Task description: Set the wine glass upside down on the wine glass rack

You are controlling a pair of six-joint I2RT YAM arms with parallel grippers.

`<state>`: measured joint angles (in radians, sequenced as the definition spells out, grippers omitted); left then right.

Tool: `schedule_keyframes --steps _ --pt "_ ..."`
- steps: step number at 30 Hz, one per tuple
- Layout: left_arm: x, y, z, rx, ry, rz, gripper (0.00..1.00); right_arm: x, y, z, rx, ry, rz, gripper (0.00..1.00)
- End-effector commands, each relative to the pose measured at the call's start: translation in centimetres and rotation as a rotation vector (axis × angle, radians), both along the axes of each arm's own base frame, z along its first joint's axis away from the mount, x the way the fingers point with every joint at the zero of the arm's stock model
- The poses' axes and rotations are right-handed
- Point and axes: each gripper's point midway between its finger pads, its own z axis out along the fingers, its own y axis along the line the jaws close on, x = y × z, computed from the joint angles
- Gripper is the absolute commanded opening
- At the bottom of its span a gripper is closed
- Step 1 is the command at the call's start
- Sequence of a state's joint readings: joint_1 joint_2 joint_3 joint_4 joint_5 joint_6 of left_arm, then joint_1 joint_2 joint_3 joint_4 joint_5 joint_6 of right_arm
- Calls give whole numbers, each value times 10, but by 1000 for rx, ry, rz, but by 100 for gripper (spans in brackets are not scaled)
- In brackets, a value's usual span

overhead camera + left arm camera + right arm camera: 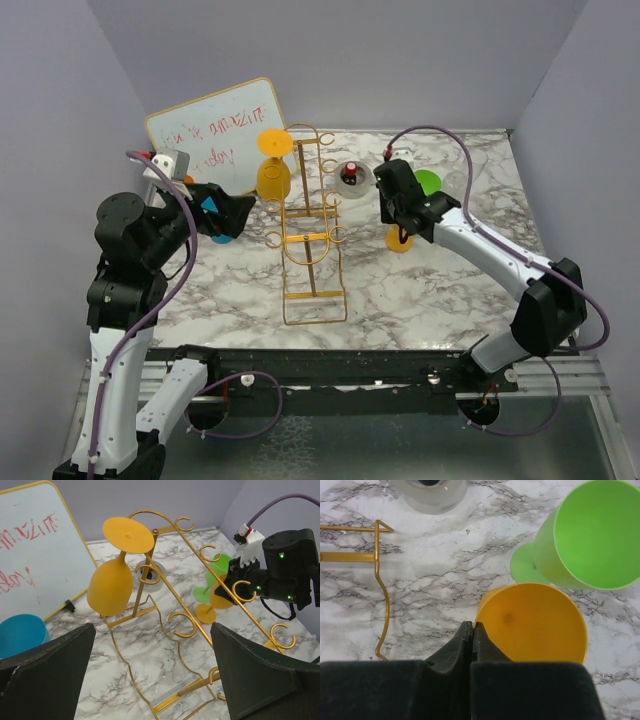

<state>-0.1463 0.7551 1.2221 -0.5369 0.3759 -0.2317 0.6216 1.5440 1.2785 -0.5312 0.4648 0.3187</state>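
Observation:
The gold wire wine glass rack (312,236) stands mid-table and also shows in the left wrist view (200,555) and the right wrist view (350,556). One orange wine glass (273,178) hangs upside down on its far left hook (110,590). A second orange wine glass (535,622) stands upright right of the rack (400,240). My right gripper (472,626) is shut at this glass's near rim, one finger outside and one inside the bowl. My left gripper (152,680) (243,210) is wide open and empty, left of the rack.
A green wine glass (592,535) stands upright just behind the orange one (428,183). A clear round holder (351,175) sits just right of the rack. A whiteboard (215,135) leans at the back left, with a blue cup (20,632) near it.

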Motion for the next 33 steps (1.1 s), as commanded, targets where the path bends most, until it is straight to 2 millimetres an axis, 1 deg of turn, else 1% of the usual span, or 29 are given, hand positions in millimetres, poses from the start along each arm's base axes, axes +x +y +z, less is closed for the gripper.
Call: schedule_keyframes --steps 1,3,5,8,9,11,13,14,16,17,18,19,22,25,27,29,31,33 --pt "-13 -20 33 -58 -64 -128 99 -4 4 40 96 -112 48 1" --pt "-18 -26 44 -84 -81 -164 99 -10 5 58 147 -156 65 1" --pt "-20 -30 55 -117 -100 -189 99 -16 4 81 206 -220 74 1" --pt "-20 -37 72 -193 -117 -226 99 -26 -3 121 314 -350 60 1" --pt "-21 -41 78 -225 -108 -250 99 -33 -6 144 370 -425 73 1" --pt "-22 -50 87 -275 -83 -306 99 -44 -10 174 455 -547 96 1" --pt "-20 -54 96 -332 -73 -332 99 -55 -15 205 539 -661 111 1" --pt "-21 -56 103 -367 -76 -347 99 -60 -17 218 581 -710 116 1" --pt "-23 -63 120 -446 -83 -410 99 -71 -26 239 663 -793 104 1" --pt "-27 -67 129 -490 -92 -459 99 -78 -31 251 708 -846 102 1" --pt "-35 -70 145 -523 -146 -523 99 -86 -36 262 749 -899 100 1" --pt "-39 -73 150 -561 -136 -564 99 -94 -42 273 792 -955 103 1" --pt "-34 -74 161 -599 -135 -566 99 -115 -57 297 895 -1082 104 1" --pt "-24 -74 167 -655 -116 -537 99 -129 -66 312 973 -1147 111 1" --pt "-13 -76 167 -744 -66 -513 97 -138 -69 322 1011 -1180 127 1" --pt "-9 -80 168 -841 -46 -521 95 -146 -73 332 1046 -1215 136 1" --pt "-3 -93 168 -888 -18 -553 94 -155 -78 340 1116 -1242 137 1" --pt "-1 -112 171 -896 3 -589 93 -163 -82 343 1173 -1263 148 1"
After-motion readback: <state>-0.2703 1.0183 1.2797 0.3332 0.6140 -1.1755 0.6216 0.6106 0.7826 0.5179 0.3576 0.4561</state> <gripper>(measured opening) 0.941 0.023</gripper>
